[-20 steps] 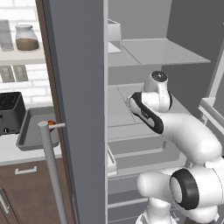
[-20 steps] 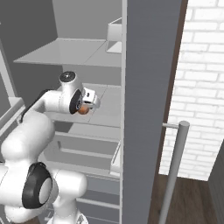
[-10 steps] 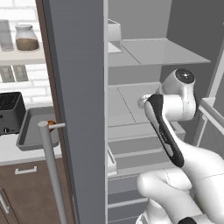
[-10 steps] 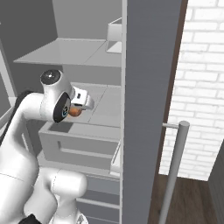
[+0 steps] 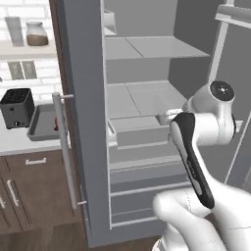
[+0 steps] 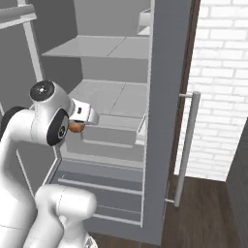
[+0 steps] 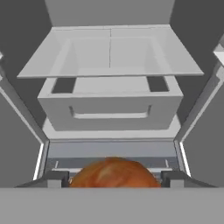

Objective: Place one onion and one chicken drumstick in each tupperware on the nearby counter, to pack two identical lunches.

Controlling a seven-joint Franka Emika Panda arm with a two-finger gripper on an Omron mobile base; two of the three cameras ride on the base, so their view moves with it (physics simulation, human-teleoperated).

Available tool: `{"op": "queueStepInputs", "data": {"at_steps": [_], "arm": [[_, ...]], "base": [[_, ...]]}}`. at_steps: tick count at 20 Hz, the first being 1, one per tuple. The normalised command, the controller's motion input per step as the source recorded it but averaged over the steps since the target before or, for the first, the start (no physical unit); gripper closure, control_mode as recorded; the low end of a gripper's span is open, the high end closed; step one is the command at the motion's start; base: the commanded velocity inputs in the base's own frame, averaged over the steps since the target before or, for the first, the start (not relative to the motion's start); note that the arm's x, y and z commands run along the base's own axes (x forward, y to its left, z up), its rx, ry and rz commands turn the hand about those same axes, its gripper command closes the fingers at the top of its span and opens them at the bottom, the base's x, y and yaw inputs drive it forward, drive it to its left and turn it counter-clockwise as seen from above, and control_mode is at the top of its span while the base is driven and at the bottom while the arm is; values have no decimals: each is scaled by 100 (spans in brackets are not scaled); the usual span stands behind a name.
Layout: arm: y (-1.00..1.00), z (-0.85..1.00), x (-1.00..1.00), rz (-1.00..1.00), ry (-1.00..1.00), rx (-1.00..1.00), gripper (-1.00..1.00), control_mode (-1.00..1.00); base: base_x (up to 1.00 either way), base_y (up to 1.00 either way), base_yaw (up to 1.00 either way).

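The onion [image 7: 113, 173], round, glossy and orange-brown, sits clamped between the dark fingertips [image 7: 50, 178] of the gripper [image 6: 77, 127], in front of the open fridge's pale drawer [image 7: 109, 106]; the jaws stand wide around it, grasping it at its sides. The grey tupperware [image 5: 43, 121], a shallow rimmed tray, rests on the off-white counter [image 5: 22, 142] beside the black toaster [image 5: 16, 107], well off to the arm's left past the fridge door [image 5: 83, 112]; carrying the onion there likely means swinging leftward around that door.
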Motion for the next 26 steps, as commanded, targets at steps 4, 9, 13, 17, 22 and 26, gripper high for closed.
{"op": "queueStepInputs", "data": {"at_steps": [4, 9, 13, 17, 22, 26], "arm": [[0, 0, 0, 0, 0, 0, 100, 100], [0, 0, 0, 0, 0, 0, 100, 100], [0, 0, 0, 0, 0, 0, 100, 100], [0, 0, 0, 0, 0, 0, 100, 100], [0, 0, 0, 0, 0, 0, 100, 100], [0, 0, 0, 0, 0, 0, 100, 100]], "base": [[-100, 58, 9], [-29, 82, 51], [0, 58, 83], [19, 51, 76], [95, 45, 30], [100, 70, 0]]}}
